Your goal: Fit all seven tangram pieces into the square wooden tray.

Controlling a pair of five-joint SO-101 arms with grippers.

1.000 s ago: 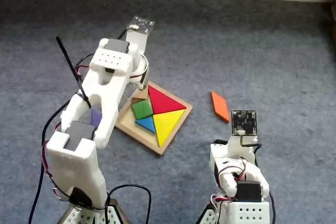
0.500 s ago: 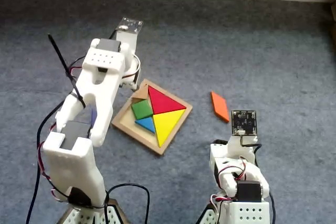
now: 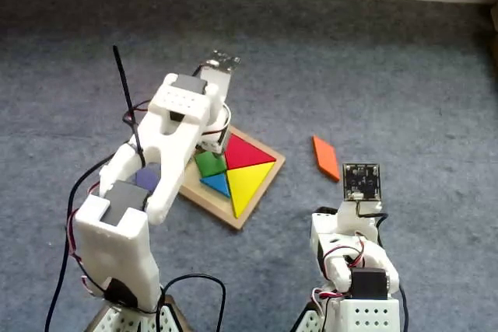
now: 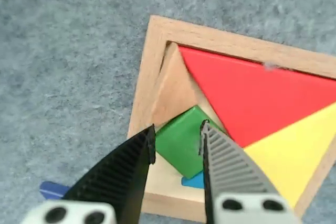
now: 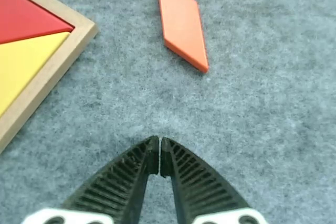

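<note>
1. my left gripper (image 4: pixel 177 132) hangs over the left part of the square wooden tray (image 4: pixel 140 93), fingers parted to a moderate gap with nothing between them.
2. the two fingertips sit above a corner of the green square (image 4: pixel 181 145), one on each side of it; i cannot tell whether they touch it.
3. in the tray the green square lies against the red triangle (image 4: pixel 257 95), with the yellow triangle (image 4: pixel 294 156) beside that and a small blue triangle (image 4: pixel 193 181) next to the green square.
4. bare wood shows in the tray's corner by the green square.
5. a dark blue piece (image 4: pixel 52 188) lies on the grey carpet (image 3: pixel 405 75) just outside the tray, under my left arm.
6. my right gripper (image 5: pixel 159 148) is closed, fingertips together, empty, low over the carpet.
7. the orange parallelogram (image 5: pixel 182 23) lies flat on the carpet ahead of it, apart from the tray.
</note>
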